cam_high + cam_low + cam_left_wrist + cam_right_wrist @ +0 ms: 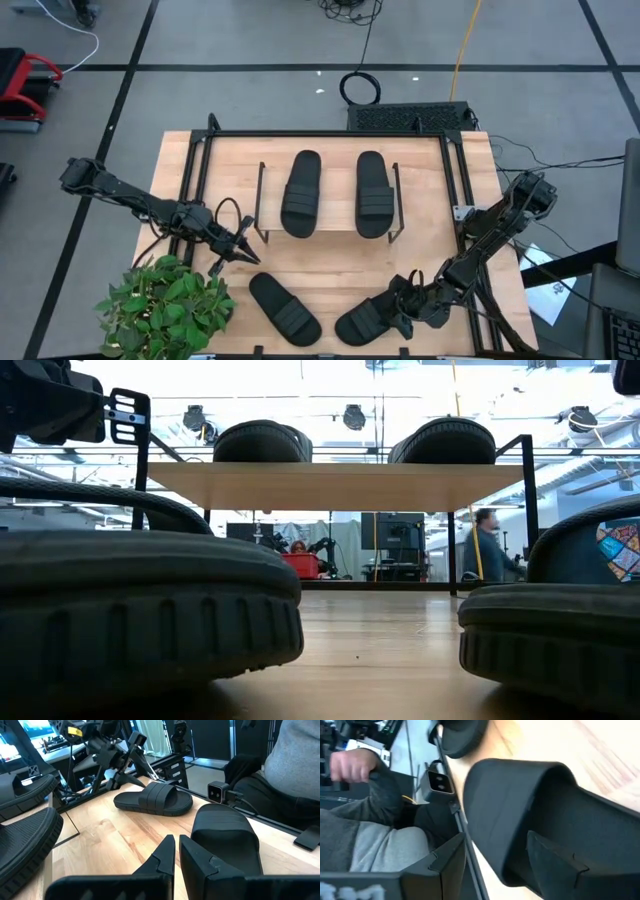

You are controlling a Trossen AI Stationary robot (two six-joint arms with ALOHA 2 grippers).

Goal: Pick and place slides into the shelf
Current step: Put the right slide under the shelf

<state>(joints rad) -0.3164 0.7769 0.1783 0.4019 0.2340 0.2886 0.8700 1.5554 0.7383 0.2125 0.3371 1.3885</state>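
Two black slides (301, 192) (371, 192) lie side by side, soles down, on the wooden top board of the shelf (330, 225); the low view shows them above the board (340, 485). Two more slides rest on the table at its near edge, one left (285, 308) (222, 832) and one right (365, 320) (520, 810). My left gripper (245, 250) (177, 852) is shut and hovers by the shelf's left legs, touching nothing. My right gripper (402, 308) (500, 865) is open at the right slide, with the slide's side edge between its fingers. My right gripper straddles the side edge (512, 870) of the near right slide, coming low from the table's right. One finger (552, 857) shows in front of the slide's black surface. The other finger (445, 862) stands apart from the slide. I cannot tell whether the gripper touches it.
A green potted plant (165, 305) sits at the table's near left corner, close to my left arm. The black metal frame (455, 180) runs around the table. A seated person in grey (375, 840) is beyond the near edge. Bare wood lies under the shelf (380, 650).
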